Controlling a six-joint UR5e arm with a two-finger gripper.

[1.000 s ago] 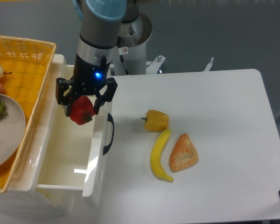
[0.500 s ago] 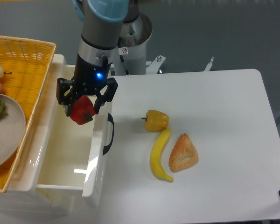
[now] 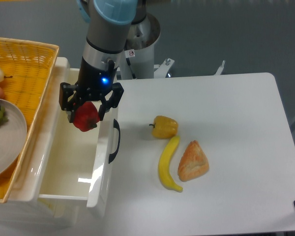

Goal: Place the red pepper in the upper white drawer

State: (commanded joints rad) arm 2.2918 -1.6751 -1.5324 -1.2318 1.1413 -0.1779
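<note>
Tool (image 3: 85, 112) at the upper left of the frame is pinching the pepper (image 3: 86, 116) between its dark fingers, holding it in the air above the open drawer (image 3: 64, 162). It sits over the back right part of the cavity, just inside the front panel with the dark handle (image 3: 115, 141); judged from this single view, that keeps the pepper over the opening, so a release would drop it inside, not onto the surface (image 3: 226, 147). How high it hangs above the drawer floor cannot be told.

Left of the drawer, the basket (image 3: 24, 69) sits on the cabinet top, and a plate (image 3: 10, 142) with dark and pale items (too cropped to name) lies in it at the left edge. The room to descend is thus a lane between cabinet edge and front panel; the right finger is close to the panel's top edge, so a straight drop looks safer than any sideways shift.

Right of the handle, mid-frame, a yellow pepper (image 3: 164, 127), a banana (image 3: 168, 163) and a pastry (image 3: 192, 161) lie together, well apart from the tool.
</note>
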